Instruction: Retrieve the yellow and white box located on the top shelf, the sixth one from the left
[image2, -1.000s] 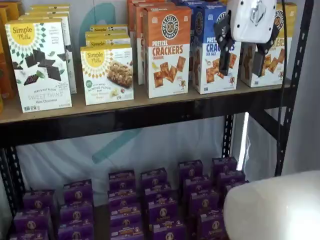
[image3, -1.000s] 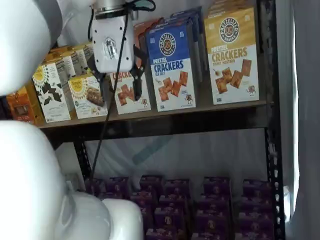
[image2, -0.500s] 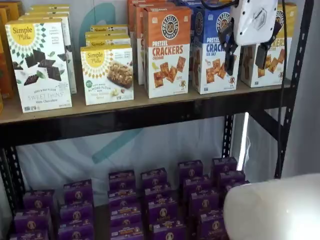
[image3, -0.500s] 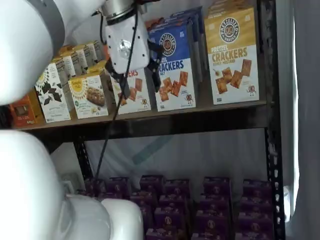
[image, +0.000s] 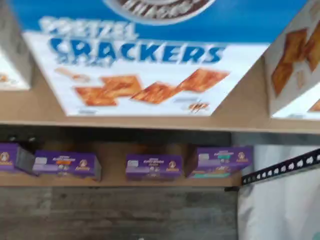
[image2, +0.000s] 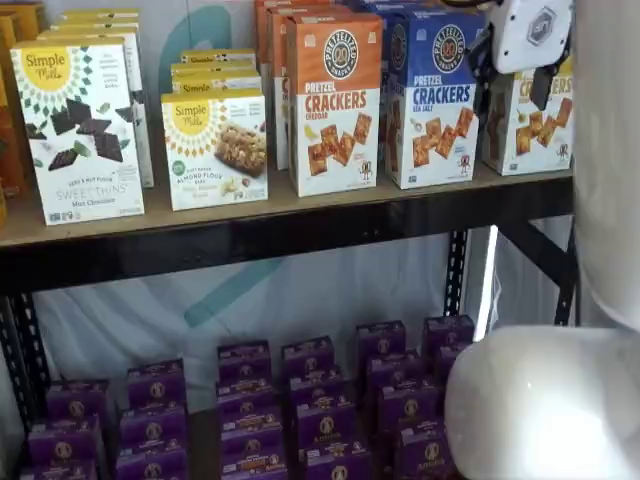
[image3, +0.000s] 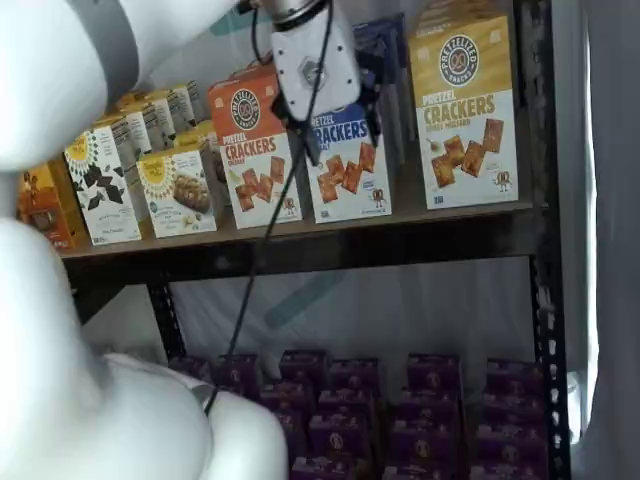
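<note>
The gripper (image3: 335, 115) hangs empty in front of the blue-topped cracker carton (image3: 345, 160), its 2 black fingers spread with a clear gap. The yellow and white box (image3: 465, 110) stands untouched on the top shelf (image3: 400, 240), just beyond that carton to the gripper's side. Approach, grasp and withdrawal remain.
</note>
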